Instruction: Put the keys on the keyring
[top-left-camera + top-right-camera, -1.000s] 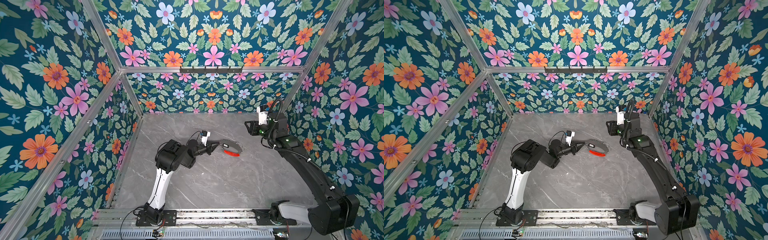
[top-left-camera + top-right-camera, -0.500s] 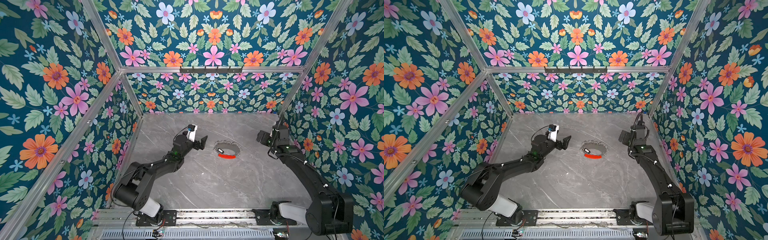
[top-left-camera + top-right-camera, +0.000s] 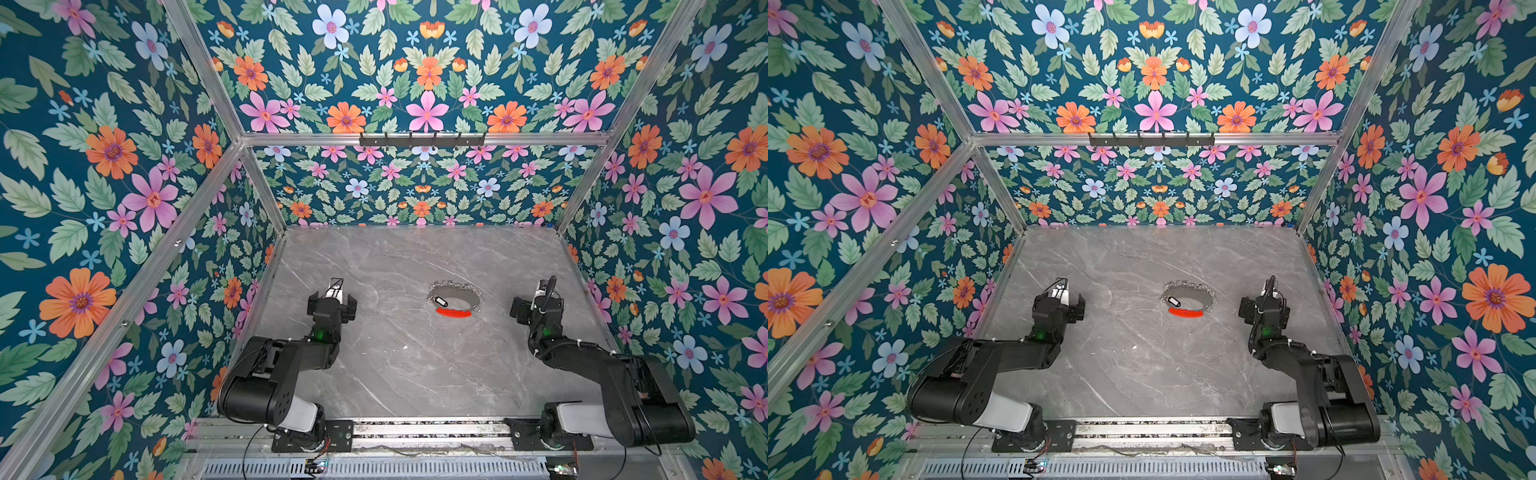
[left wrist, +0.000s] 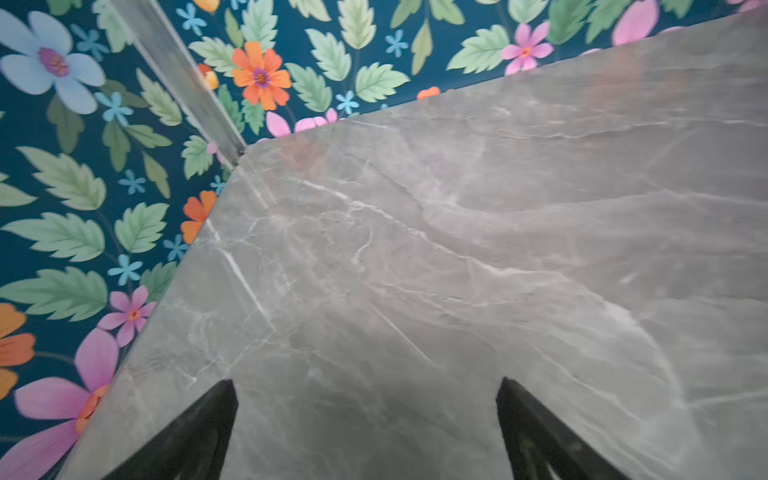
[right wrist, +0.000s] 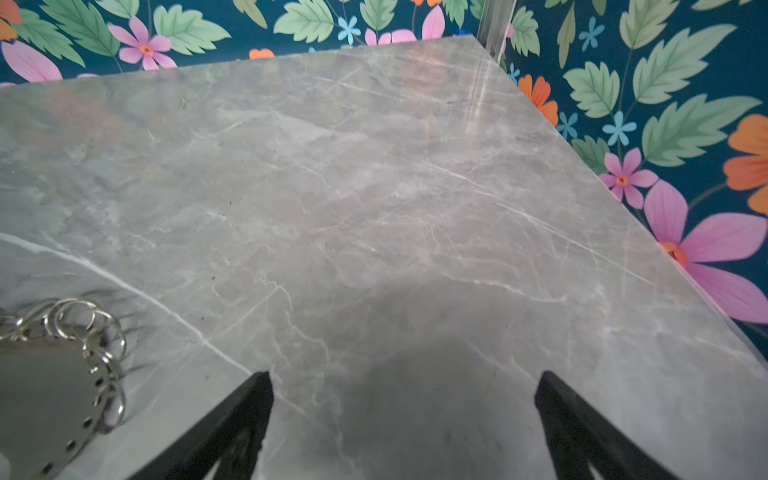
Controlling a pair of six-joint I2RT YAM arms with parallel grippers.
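The keyring [image 3: 457,286] [image 3: 1188,286] lies flat on the grey marble table in both top views, its red segment [image 3: 453,312] nearest the front. The black key fob [image 3: 440,301] [image 3: 1173,301] rests inside the loop at its left side; whether its link is on the wire I cannot tell. My left gripper [image 3: 332,299] [image 3: 1061,302] [image 4: 366,381] stands open and empty, well to the left of the loop. My right gripper [image 3: 537,306] [image 3: 1264,308] [image 5: 404,374] is open and empty to the right of it. The right wrist view catches the loop's silver rings [image 5: 89,332].
Floral walls close in the table [image 3: 395,374] on the left, back and right, with aluminium frame posts [image 3: 266,187] at the corners. A black hook rail [image 3: 422,139] hangs high on the back wall. Both arm bases sit on the front rail [image 3: 428,430].
Both arms have drawn back from the keyring to their own sides. Both grippers have opened. The keyring now lies alone on the table with the fob inside it.
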